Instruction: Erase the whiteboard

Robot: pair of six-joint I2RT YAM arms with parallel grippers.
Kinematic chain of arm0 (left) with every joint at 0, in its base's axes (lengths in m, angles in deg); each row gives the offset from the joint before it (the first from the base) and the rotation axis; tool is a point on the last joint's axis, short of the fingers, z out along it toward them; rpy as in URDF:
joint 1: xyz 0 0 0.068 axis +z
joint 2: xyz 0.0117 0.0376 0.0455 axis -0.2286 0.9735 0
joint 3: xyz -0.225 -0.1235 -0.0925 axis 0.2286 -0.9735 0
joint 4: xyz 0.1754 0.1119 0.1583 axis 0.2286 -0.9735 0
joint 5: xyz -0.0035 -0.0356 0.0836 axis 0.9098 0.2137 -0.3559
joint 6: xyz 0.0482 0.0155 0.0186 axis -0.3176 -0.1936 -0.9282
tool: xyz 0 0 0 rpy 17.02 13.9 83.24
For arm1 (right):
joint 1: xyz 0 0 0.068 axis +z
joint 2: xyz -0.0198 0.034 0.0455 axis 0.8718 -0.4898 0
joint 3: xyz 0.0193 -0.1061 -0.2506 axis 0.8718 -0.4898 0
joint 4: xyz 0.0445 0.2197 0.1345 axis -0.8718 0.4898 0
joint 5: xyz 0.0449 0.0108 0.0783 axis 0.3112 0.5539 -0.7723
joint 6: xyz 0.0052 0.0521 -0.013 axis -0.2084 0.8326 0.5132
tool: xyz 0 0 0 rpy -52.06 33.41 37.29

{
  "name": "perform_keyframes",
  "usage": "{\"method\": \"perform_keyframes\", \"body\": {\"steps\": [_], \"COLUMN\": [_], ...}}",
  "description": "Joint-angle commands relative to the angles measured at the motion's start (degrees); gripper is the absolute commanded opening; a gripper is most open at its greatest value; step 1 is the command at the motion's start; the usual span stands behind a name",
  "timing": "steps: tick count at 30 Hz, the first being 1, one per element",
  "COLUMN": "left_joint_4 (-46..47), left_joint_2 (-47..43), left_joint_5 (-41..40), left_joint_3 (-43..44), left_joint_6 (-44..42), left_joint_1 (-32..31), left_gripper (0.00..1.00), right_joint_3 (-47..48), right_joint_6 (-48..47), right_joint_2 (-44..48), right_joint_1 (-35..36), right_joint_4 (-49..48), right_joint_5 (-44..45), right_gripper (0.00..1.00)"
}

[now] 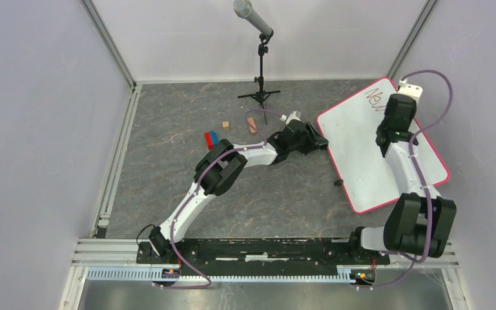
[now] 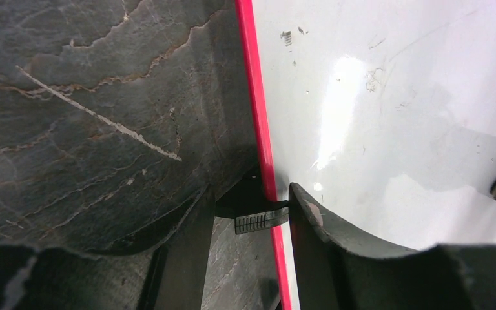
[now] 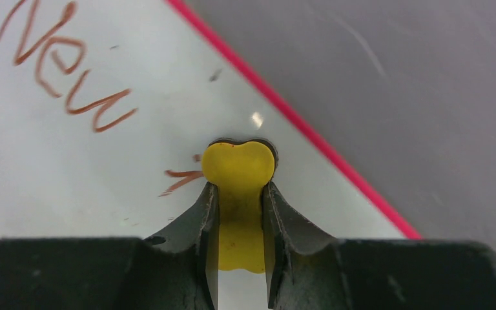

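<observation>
Top view, right half of the frame: whiteboard propped at a slant on the grey stone-patterned table, against the right wall, turned at an angle, with a red-pink rim and brown handwriting reading "New" near its upper corner.

Right wrist view, lower centre: right gripper pinched tight on a yellow eraser. Rounded head over the white surface, just beside a short brown stroke and near the rim; contact with the board impossible to tell.

Left wrist view, bottom centre: left gripper part open around a black clip at the board's rim. One finger over the table, the other over the board.

Top view, upper middle: microphone stand. Left of centre: small coloured blocks.
</observation>
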Motion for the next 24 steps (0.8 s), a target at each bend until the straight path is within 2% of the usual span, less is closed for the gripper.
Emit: {"method": "perform_keyframes", "body": {"steps": [1,4,9,11,15,18,24], "left_joint_4": [-10.27,-10.31,-10.31,-10.3,-10.44,-10.64,-10.75], "left_joint_2": [1.61,1.64,1.59,1.63,1.7,1.81,1.96], "left_joint_5": [-1.7,-1.71,-1.79,-1.79,-1.62,-1.62,-1.45], "left_joint_3": [-1.22,-1.24,-1.2,-1.23,-1.05,-0.87,-0.54], "left_joint_6": [-1.88,-1.85,-1.78,-1.86,-2.12,-2.04,-2.14], "left_joint_1": [-1.07,-1.07,-1.07,-1.05,-1.07,-1.07,-1.07], "left_gripper": [0.54,0.54,0.54,0.54,0.54,0.54,0.53], "right_joint_3": [-0.57,0.03,1.45,3.02,7.29,8.93,5.55], "right_joint_6": [-1.68,-1.62,-1.68,-0.96,0.42,1.34,1.38], "right_joint_2": [3.49,1.89,-4.96,-7.55,-9.29,-7.81,-1.45], "right_joint_1": [-3.04,-2.32,5.75,6.87,6.19,2.08,-3.66], "right_joint_4": [3.09,2.6,0.94,0.53,2.02,4.42,4.41], "right_joint_5": [6.75,3.76,3.11,-0.37,0.05,-0.39,1.29], "right_gripper": [0.19,0.19,0.18,0.18,0.18,0.18,0.18]}}
